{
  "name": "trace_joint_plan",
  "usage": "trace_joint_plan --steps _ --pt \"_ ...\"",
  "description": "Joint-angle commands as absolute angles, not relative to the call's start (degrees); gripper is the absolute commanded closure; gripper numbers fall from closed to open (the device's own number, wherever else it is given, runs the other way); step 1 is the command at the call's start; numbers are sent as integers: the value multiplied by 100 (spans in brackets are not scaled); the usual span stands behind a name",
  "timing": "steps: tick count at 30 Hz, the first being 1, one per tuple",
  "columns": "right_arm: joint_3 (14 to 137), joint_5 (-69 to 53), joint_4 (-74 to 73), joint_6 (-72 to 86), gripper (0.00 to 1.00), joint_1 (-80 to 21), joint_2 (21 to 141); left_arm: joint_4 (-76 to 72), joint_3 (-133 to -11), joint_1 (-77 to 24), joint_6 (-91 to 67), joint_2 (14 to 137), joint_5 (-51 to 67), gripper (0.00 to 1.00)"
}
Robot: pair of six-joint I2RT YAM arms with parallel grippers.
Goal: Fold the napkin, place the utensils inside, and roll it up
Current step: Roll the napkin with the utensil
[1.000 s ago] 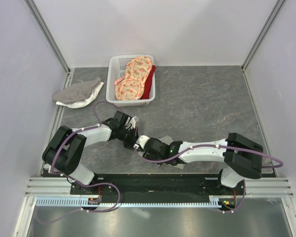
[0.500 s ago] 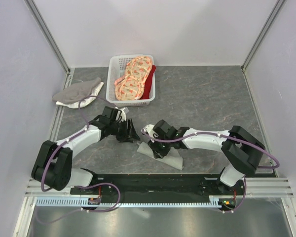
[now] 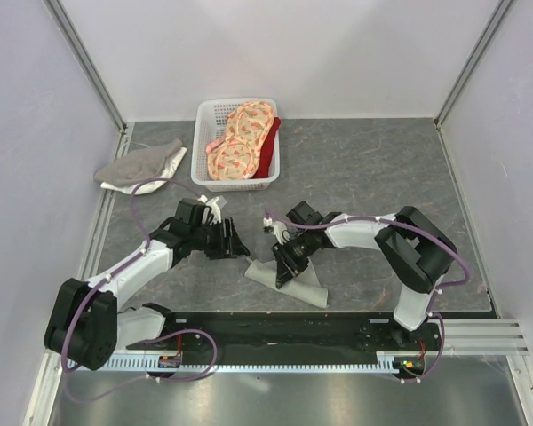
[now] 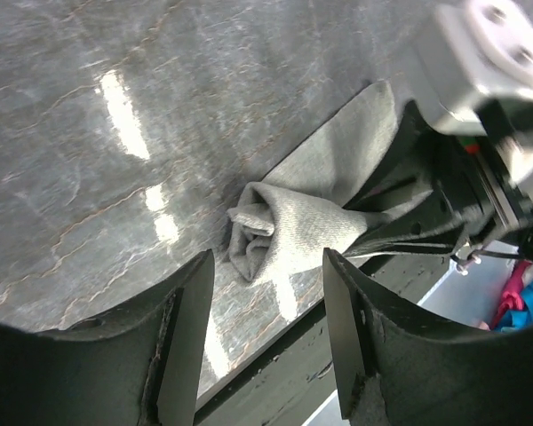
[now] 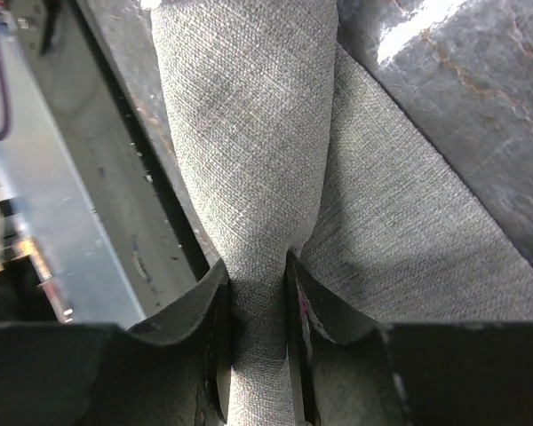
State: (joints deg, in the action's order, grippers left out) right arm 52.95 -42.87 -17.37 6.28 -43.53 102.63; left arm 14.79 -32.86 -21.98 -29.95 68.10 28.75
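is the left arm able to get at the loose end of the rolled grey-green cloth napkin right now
Probably yes: the left gripper is open and faces the napkin at that end, nothing between them; the right gripper pinches the roll further along.

**Left arm** (image 3: 147,257) and **right arm** (image 3: 360,232): white link shells set between bulky black joint housings. Both are bolted to a black base plate (image 3: 275,327). A purple cable (image 3: 151,188) runs along each arm, held by small white clips. A further cable loop (image 3: 198,348) hangs below each base.

**Left gripper** (image 4: 268,257) and **right gripper** (image 5: 256,266): matte black moulded fingers (image 4: 182,346), broad at the root, curved and narrowing toward the tips.

**Right wrist block** (image 4: 502,35): pale grey-white, with two round recessed screws.
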Motion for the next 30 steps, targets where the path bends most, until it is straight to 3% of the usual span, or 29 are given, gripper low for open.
trace_joint_plan --steps 1,18,21,22,26,27,30 --pt "5458 -5141 -1872 449 67 -4088 10722 844 -3173 -2276 -3076 6960 3199 42" --pt "5651 -5564 -1863 184 67 -3753 11452 -641 -2936 -2584 -3375 8093 3612 56" --pt "5669 -5572 -1863 193 67 -3727 11443 -799 -2883 -2645 -3436 8288 3735 65" --pt "5678 -5564 -1855 237 66 -3709 11426 -808 -2874 -2672 -3454 8401 3744 74" --pt "5704 -5388 -1924 351 55 -3691 11180 -721 -2883 -2672 -3445 8481 3701 95" --pt "5722 -5248 -1968 352 47 -3691 10997 -669 -2926 -2672 -3445 8490 3665 98" --pt "5818 -4766 -2232 369 36 -3674 10523 -423 -3049 -2672 -3402 8595 3656 98"
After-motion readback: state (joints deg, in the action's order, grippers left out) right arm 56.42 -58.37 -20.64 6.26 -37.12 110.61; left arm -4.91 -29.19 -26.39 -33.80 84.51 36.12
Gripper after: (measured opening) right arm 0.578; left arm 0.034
